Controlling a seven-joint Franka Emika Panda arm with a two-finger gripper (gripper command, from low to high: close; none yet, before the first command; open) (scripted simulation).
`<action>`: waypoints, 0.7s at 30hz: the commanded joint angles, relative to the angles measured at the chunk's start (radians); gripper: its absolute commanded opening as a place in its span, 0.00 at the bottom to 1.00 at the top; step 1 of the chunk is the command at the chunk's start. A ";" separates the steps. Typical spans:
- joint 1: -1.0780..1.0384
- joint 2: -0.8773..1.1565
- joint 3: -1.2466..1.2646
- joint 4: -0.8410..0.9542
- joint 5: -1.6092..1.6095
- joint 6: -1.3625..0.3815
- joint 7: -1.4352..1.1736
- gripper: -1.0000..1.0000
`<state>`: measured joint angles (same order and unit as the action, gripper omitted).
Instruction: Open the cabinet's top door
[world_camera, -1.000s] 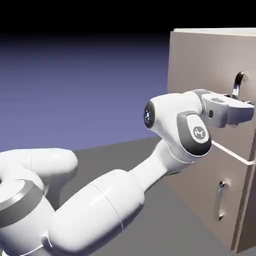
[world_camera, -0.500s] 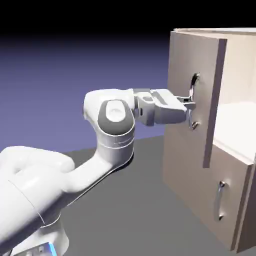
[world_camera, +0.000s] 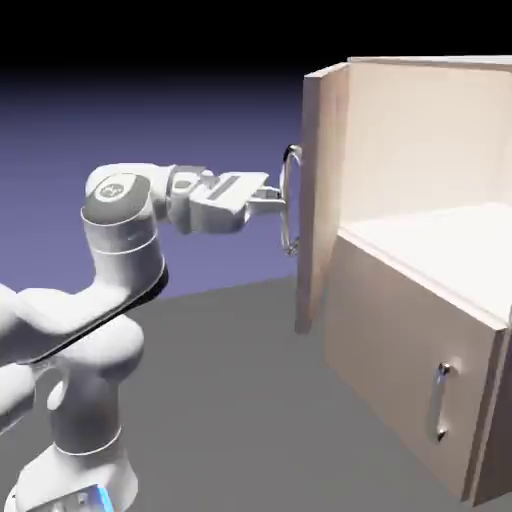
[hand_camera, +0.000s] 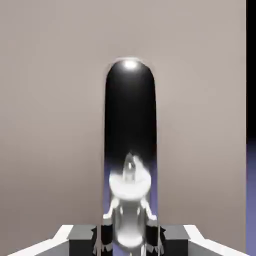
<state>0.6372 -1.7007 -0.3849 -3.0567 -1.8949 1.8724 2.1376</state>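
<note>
Fingers (hand_camera: 173, 240) shut on curved handle (hand_camera: 130, 115)

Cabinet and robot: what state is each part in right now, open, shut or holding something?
Top door: swung wide open
Lower door: closed
Tool: shut on the top door's handle
Top door's handle: gripped by the tool
Lower door's handle: free, nothing touching it
Cabinet's upper compartment: exposed
</note>
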 joint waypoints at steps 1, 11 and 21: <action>0.003 0.004 0.037 -0.005 0.030 -0.022 0.009 0.00; 0.101 0.115 0.393 0.003 0.334 -0.278 0.117 0.00; -0.248 0.101 0.550 0.001 0.535 0.036 0.096 0.00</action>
<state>0.3892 -1.6005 0.1659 -3.0544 -1.3618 1.9095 2.2332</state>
